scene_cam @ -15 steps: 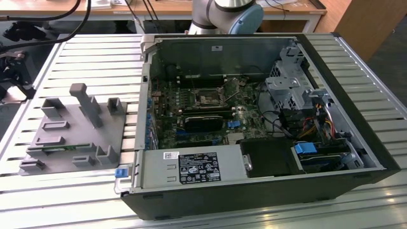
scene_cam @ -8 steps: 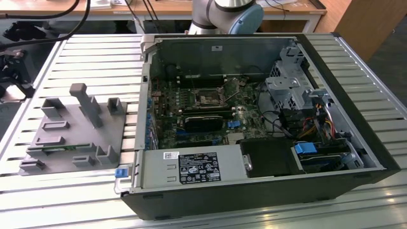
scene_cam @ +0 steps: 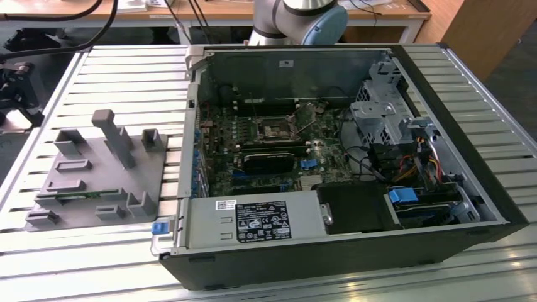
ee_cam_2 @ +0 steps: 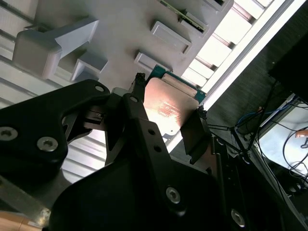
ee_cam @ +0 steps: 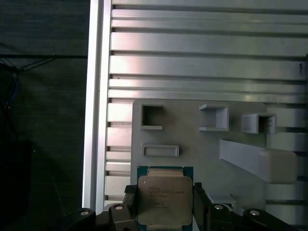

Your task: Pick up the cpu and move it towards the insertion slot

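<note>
Cpu (ee_cam: 165,202) is clamped by its edges in the claw (ee_cam: 164,191), well above the grey fixture plate (ee_cam: 192,144). Such a thin edge hold could let it tilt or slip before reaching the insertion slot (scene_cam: 275,130).

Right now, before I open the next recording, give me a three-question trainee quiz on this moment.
1. True or false: the cpu is seated in the slot.
2. What is the tool over in both wrist views? A) the fixture plate B) a keyboard C) a cardboard box
3. Fill in: the slot sits inside the open ___.

Key:
1. False. The tool grips the cpu by two opposite edges, over the fixture plate.
2. A.
3. case.
</note>
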{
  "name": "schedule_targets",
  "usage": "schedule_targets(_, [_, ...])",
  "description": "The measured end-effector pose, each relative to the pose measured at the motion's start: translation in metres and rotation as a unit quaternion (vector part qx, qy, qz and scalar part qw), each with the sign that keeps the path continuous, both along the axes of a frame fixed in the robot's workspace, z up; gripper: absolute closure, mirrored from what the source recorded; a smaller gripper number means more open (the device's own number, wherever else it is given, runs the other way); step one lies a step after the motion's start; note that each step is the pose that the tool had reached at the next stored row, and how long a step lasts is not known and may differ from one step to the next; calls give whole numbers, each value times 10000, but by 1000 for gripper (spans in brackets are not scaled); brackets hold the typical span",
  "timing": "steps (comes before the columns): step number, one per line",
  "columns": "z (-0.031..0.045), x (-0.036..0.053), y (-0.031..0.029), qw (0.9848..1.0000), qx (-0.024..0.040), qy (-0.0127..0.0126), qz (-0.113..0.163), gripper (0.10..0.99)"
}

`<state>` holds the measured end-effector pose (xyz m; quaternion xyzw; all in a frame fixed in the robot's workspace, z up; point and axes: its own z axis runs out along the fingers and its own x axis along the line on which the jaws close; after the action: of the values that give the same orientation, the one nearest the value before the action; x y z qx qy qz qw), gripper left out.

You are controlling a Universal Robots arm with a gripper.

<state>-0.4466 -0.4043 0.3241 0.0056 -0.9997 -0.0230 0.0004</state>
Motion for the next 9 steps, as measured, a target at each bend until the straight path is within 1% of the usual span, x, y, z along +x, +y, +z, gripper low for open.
schedule_targets(9, [35,0,0,10000,0,0,0,541])
